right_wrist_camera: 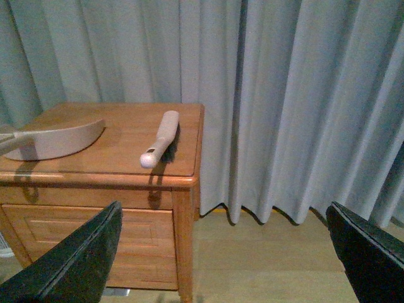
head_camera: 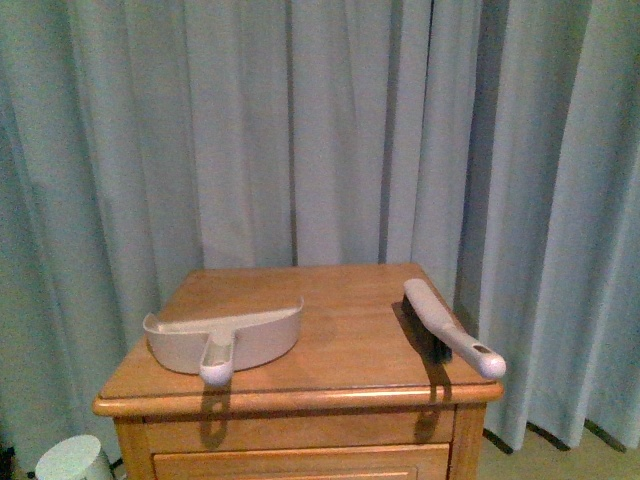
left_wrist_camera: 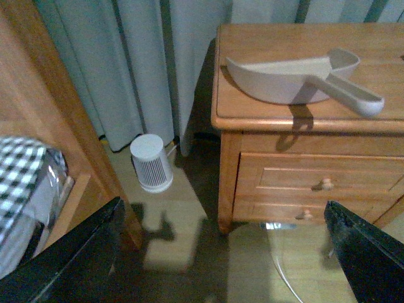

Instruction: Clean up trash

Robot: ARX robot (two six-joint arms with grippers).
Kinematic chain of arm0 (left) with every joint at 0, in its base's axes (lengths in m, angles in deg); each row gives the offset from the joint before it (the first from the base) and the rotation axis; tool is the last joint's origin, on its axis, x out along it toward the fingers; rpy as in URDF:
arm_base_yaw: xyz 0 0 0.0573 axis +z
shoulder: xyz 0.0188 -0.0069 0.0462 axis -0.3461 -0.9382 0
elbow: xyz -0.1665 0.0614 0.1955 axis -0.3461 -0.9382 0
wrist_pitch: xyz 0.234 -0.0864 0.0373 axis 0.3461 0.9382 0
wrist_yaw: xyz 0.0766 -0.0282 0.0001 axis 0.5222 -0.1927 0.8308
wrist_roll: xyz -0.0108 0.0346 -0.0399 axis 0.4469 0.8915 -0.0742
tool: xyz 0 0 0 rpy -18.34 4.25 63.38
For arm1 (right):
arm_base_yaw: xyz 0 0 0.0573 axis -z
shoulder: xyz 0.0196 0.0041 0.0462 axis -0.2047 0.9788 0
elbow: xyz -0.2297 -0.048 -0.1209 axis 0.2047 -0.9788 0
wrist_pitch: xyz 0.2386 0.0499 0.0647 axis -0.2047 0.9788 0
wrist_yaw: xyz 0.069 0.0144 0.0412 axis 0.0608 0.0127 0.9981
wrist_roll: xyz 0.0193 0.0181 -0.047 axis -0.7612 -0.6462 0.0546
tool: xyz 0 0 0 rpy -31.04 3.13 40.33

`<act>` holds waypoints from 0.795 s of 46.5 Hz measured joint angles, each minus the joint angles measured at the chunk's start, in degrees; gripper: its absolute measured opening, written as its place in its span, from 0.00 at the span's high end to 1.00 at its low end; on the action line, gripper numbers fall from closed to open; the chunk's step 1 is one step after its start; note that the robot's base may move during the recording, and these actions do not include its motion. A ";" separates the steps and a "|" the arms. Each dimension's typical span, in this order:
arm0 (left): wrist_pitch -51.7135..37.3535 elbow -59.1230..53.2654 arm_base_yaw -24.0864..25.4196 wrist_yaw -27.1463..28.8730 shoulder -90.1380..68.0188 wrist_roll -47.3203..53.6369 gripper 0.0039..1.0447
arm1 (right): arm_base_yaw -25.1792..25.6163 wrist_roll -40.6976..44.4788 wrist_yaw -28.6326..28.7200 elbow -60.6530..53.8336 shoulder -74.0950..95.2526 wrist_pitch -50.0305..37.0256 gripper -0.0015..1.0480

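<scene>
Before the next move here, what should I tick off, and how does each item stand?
1. Paper ball located: not ok, none shows in any view.
2. Left gripper free: ok, jaws open, nothing held.
3. Right gripper free: ok, jaws open, nothing held.
4. Dustpan in place: ok, on the nightstand, handle past the front edge.
5. Brush in place: ok, lying near the nightstand's right edge, handle toward the front.
</scene>
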 joint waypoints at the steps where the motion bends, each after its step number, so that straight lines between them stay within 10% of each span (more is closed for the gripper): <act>1: -0.76 1.03 -0.55 0.42 -1.68 0.46 0.07 | 0.00 0.00 -0.02 0.00 0.00 -0.02 0.07; 37: 16.11 55.36 -20.59 15.69 -61.18 -2.82 0.07 | 0.00 0.00 0.00 0.00 0.00 0.00 0.07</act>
